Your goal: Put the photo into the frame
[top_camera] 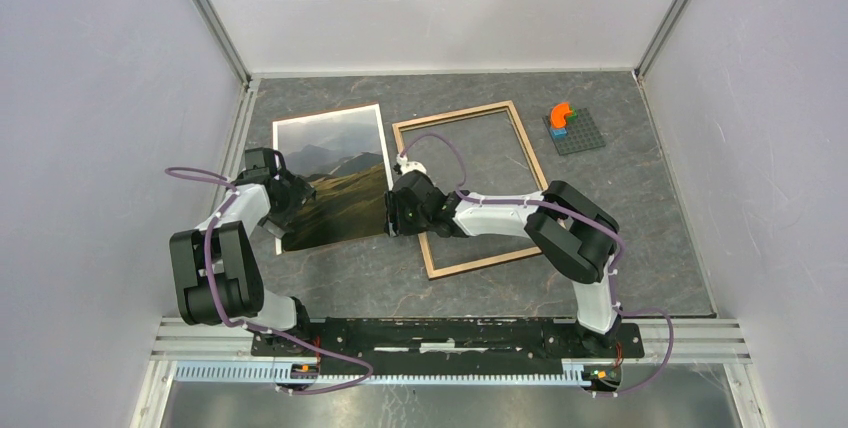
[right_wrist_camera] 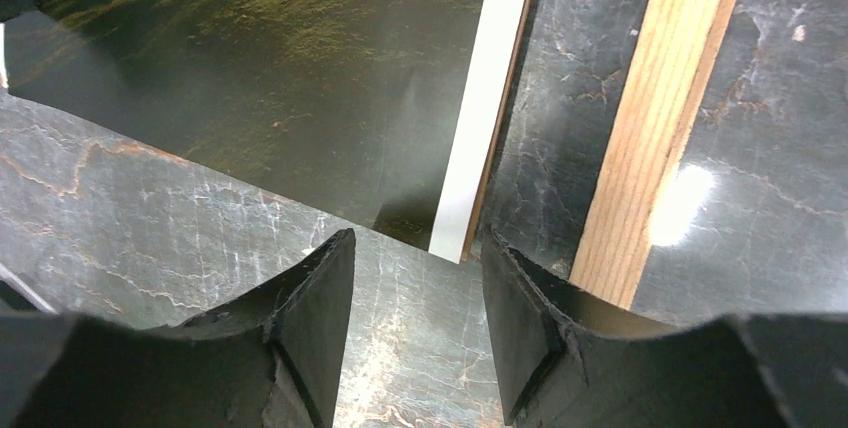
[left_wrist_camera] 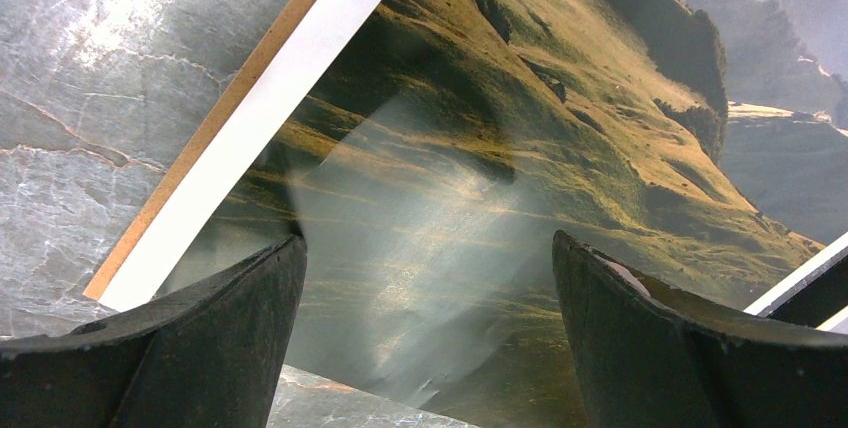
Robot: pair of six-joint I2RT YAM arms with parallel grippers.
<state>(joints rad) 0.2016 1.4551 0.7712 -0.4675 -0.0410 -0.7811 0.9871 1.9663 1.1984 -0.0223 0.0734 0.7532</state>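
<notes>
From the overhead view I see a dark grey, marble-veined tabletop (top_camera: 640,238) boxed in by plain pale walls (top_camera: 90,98), with aluminium rails running up the two far corners and along the near edge. The large glossy mountain-landscape photo with a thin white border (top_camera: 335,173) lies left of centre, towards the far-left corner, on a brown fibreboard backing panel (left_wrist_camera: 215,123) whose edge shows just outside the white border. Just beside it to the right, near the middle of the table, the thin-rimmed rectangular light-wood frame (top_camera: 530,174) lies flat, wood face up, with tabletop showing through its opening. My left gripper (left_wrist_camera: 430,248) hovers over the photo's near-left part, fingers spread wide and gripping nothing. My right gripper (right_wrist_camera: 418,248) sits at the photo's near-right corner, between photo and frame, its fingers parted by a narrow gap with nothing between them; the white-bordered corner lies just ahead of that gap. Lamp glare spots the stone beside the frame's rail. A small grey studded plate (top_camera: 575,133) carrying an orange piece (top_camera: 561,113) rests near the far-right corner.
</notes>
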